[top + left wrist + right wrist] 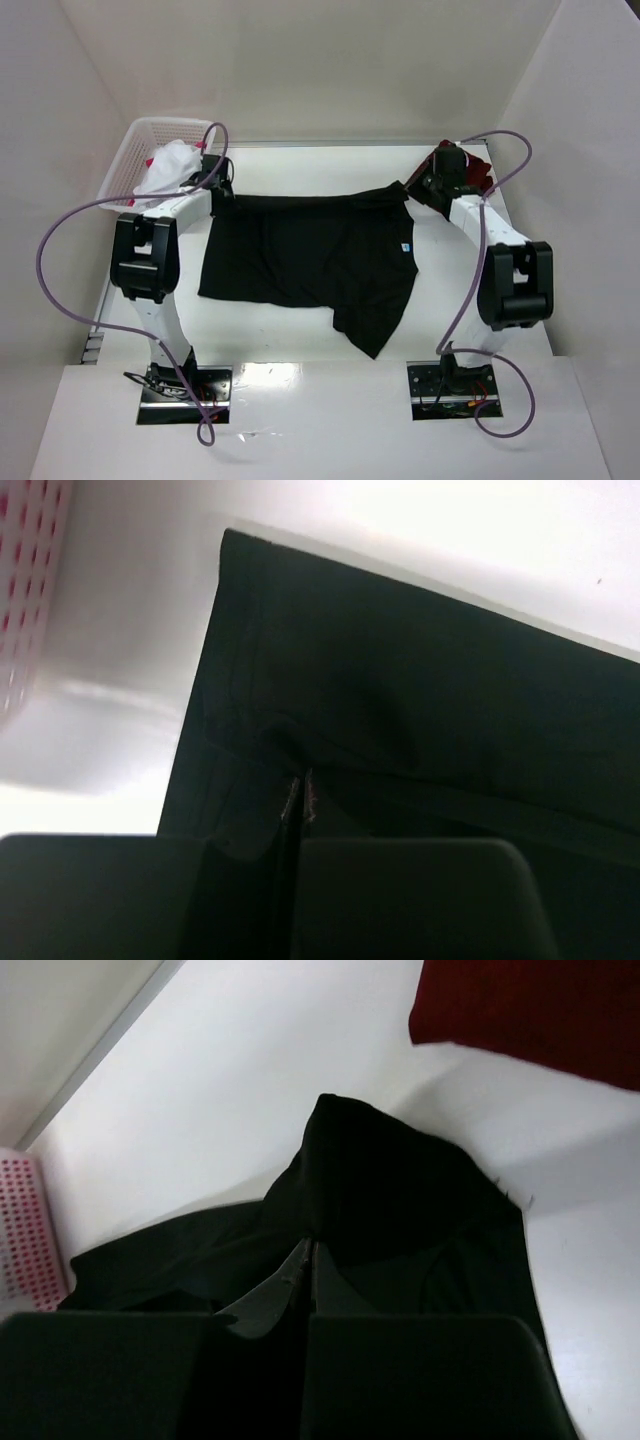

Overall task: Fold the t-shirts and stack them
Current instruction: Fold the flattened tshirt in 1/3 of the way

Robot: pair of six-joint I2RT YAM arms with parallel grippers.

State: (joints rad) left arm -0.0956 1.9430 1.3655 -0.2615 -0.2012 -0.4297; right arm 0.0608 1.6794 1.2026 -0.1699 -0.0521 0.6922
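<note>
A black t-shirt (pixel 310 260) with a small light blue neck label (pixel 405 248) lies spread across the middle of the table, one part trailing toward the front. My left gripper (pixel 218 190) is shut on its far left corner (pixel 250 680). My right gripper (pixel 420 190) is shut on its far right corner (pixel 400 1190). A dark maroon t-shirt (pixel 478 172) lies at the far right, just beyond the right gripper; it also shows in the right wrist view (pixel 530 1005). A white t-shirt (pixel 170 165) with some pink-red cloth lies in the basket.
A white plastic lattice basket (pixel 135 150) stands at the far left corner, close to my left gripper. White walls close in the table on three sides. The arm bases sit at the near edge.
</note>
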